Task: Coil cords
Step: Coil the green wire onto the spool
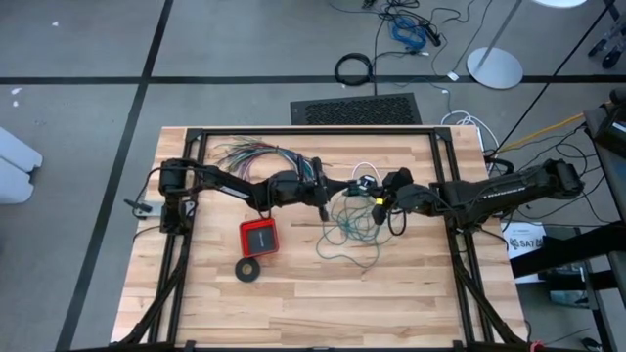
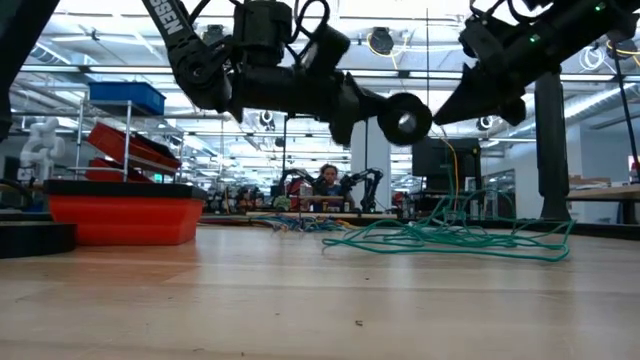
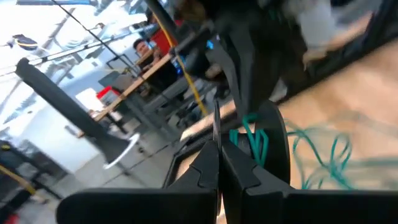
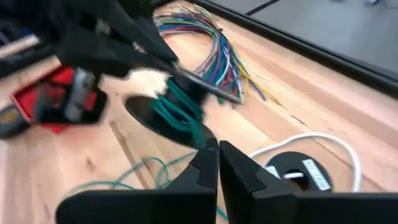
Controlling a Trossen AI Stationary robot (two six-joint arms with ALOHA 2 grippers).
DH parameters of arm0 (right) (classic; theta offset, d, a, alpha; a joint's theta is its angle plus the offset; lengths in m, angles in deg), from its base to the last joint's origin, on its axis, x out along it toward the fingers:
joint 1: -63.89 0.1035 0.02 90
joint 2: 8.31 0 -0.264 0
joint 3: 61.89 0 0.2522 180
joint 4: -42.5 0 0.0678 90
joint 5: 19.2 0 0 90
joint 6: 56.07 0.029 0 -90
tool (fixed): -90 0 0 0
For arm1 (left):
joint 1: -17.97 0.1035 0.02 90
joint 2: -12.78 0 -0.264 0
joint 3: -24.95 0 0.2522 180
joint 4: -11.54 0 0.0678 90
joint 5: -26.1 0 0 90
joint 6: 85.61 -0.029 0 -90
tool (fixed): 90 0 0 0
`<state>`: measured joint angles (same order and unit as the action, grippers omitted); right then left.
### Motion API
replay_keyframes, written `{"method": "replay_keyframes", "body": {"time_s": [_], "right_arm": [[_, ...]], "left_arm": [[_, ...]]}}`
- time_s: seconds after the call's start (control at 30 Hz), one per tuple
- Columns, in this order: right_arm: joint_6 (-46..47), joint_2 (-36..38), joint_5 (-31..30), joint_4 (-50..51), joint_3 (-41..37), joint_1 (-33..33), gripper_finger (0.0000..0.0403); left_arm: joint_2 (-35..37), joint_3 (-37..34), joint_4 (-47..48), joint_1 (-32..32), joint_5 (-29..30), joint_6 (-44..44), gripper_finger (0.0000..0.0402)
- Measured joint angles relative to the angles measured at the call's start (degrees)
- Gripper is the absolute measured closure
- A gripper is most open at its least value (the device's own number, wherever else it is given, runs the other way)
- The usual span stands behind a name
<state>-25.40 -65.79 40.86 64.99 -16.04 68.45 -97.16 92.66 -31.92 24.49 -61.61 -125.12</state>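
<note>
Both arms meet over the middle of the table above the teal-green wire (image 1: 350,227), which sprawls in a loose tangle, apparently to gather it into loops. The left gripper (image 3: 217,163) and right gripper (image 4: 219,163) are both pinched closed, with several green strands bunched near the left one. The white cord (image 4: 323,144) lies just behind with its small black round piece (image 4: 292,167), untouched.

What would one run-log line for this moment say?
left gripper: shut, raised mid-table | right gripper: shut, facing it | teal wire: loose tangle, partly lifted | white cord: on table
</note>
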Motion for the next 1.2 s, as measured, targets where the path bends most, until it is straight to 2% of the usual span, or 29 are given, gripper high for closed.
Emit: {"method": "replay_keyframes", "body": {"time_s": [0.2,0.37,0.57,0.73,1.0,1.2], "right_arm": [[-5.35,0.51,-0.52,2.36,0.0,-0.04,0.0402],[-8.29,0.27,-0.62,2.36,0.0,-0.04,0.0402],[-8.83,1.13,-1.54,5.4,0.0,0.39,0.04],[-6.34,3.92,-1.59,10.67,0.0,2.41,0.0383],[-6.45,5.18,-1.53,7.26,0.0,7.1,0.0335],[-7.9,2.34,-3.01,2.28,0.0,8.35,0.0328]], "left_arm": [[1.97,0.02,0.25,2.51,-6.31,11.95,0.0402],[2.28,0.76,0.62,4.08,-8.44,18.0,0.0402],[2.35,1.33,1.84,5.1,-9.65,21.14,0.0402],[2.37,1.33,3.71,5.88,-9.75,22.63,0.0402],[2.37,1.38,3.75,5.88,-10.11,22.76,0.0402],[2.37,1.38,3.33,5.88,-10.79,23.16,0.0402]]}}
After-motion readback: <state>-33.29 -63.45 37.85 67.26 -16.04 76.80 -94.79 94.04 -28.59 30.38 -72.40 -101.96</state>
